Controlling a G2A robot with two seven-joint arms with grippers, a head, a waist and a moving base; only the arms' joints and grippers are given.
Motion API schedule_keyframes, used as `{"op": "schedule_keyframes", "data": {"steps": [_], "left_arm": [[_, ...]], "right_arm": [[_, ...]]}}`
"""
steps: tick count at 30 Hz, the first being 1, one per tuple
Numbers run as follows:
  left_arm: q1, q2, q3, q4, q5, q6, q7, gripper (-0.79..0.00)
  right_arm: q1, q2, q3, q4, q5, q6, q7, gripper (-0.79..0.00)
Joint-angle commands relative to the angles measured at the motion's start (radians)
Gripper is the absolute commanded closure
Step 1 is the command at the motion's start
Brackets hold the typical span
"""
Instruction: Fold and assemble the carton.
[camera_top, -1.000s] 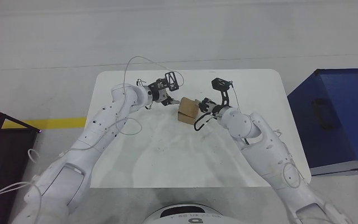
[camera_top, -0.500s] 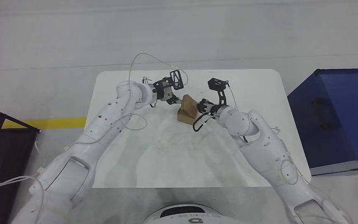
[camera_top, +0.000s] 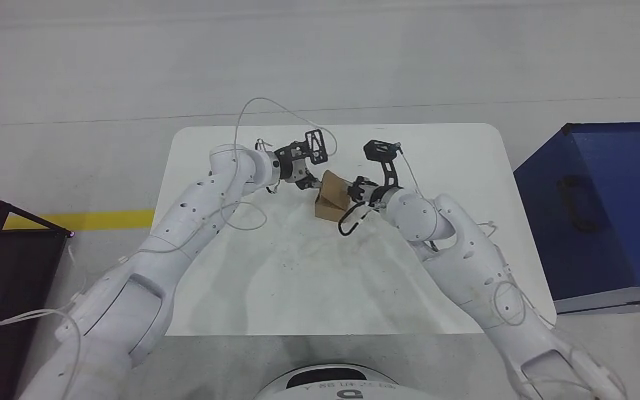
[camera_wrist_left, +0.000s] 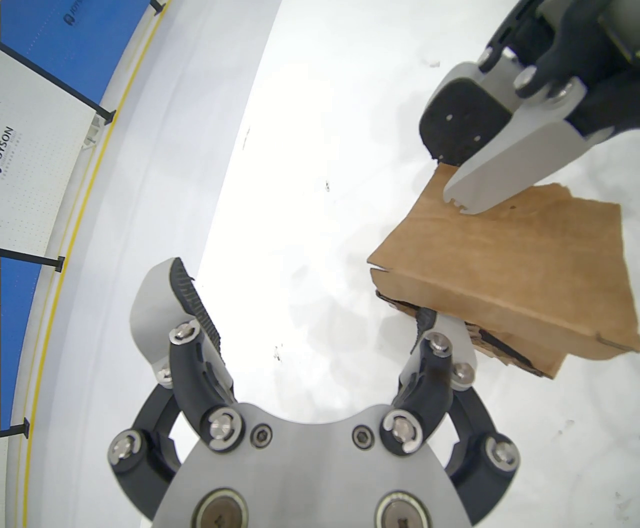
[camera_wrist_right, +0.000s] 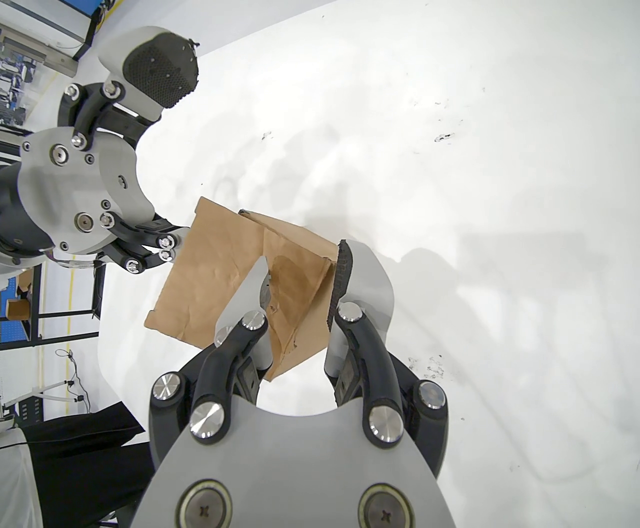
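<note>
The white tabletop (camera_top: 300, 290) is scuffed with small dark marks in its nearer half. Off its right edge a blue box (camera_top: 590, 215) stands on the floor (what it holds cannot be told). Farther in, about midway between the left and right edges and nearer the far edge, sits the brown carton (camera_top: 331, 193), partly folded and tilted, one broad panel raised. The right gripper (camera_wrist_right: 300, 272) comes at it from the right side, its fingers (camera_wrist_right: 357, 272) clamped over the upper edge of a panel, one pad behind the cardboard and one in front. Just beyond, on the carton's far left side, the left gripper (camera_wrist_left: 300, 300) is spread wide: one fingertip touches the carton's lower edge, the other hangs free over bare tabletop.
</note>
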Motion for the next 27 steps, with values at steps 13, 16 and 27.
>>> {"op": "schedule_keyframes", "data": {"steps": [13, 16, 27], "left_arm": [[-0.009, 0.006, -0.01, 0.016, 0.026, -0.073, 0.034, -0.785], [-0.006, 0.015, -0.022, 0.009, 0.034, -0.097, 0.051, -0.785], [0.026, 0.067, -0.106, -0.023, 0.065, -0.166, 0.054, -0.785]], "right_arm": [[-0.004, -0.006, 0.002, 0.025, -0.023, 0.009, 0.004, -0.283], [-0.008, -0.006, 0.008, 0.028, -0.024, 0.007, 0.005, -0.28], [-0.029, -0.005, 0.03, 0.003, -0.022, -0.014, 0.012, -0.286]]}}
